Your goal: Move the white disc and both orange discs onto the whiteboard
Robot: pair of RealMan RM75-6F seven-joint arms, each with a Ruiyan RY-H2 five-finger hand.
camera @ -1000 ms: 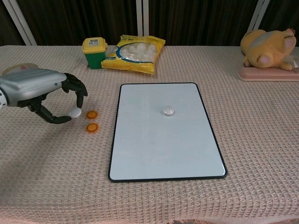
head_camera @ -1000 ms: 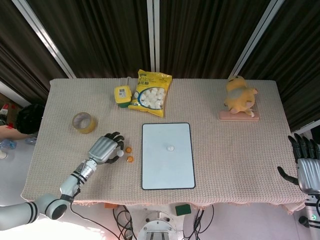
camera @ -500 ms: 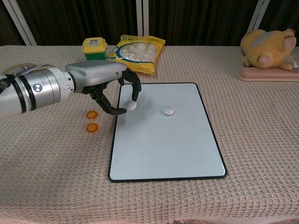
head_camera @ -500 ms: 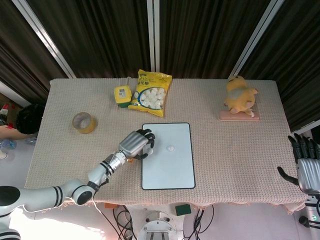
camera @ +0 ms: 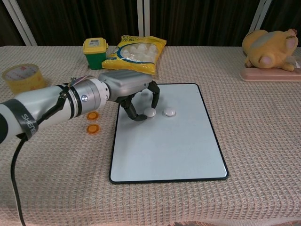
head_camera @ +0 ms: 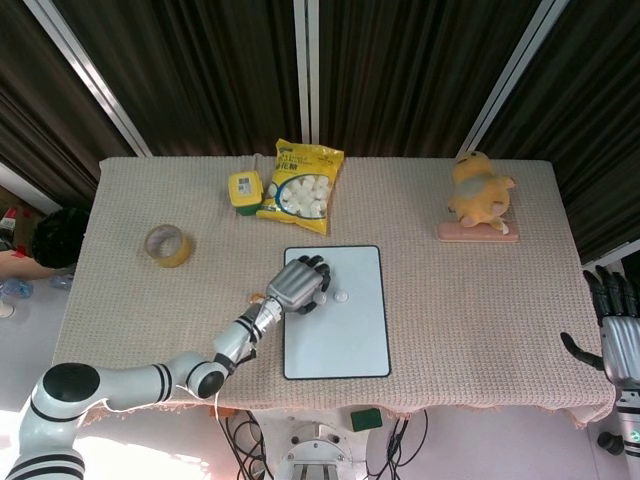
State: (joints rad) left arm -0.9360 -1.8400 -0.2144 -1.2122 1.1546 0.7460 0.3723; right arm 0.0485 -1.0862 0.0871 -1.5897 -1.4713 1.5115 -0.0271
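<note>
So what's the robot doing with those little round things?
The robot's left hand is holding a small white disc over the whiteboard, right beside another white disc lying there. Two orange discs sit on the table cloth left of the board, not yet moved. The right hand hangs off at the table's edge, holding nothing.

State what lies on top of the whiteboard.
One white disc lies on the whiteboard. The left robot hand holds a second white disc over it; contact is unclear.
</note>
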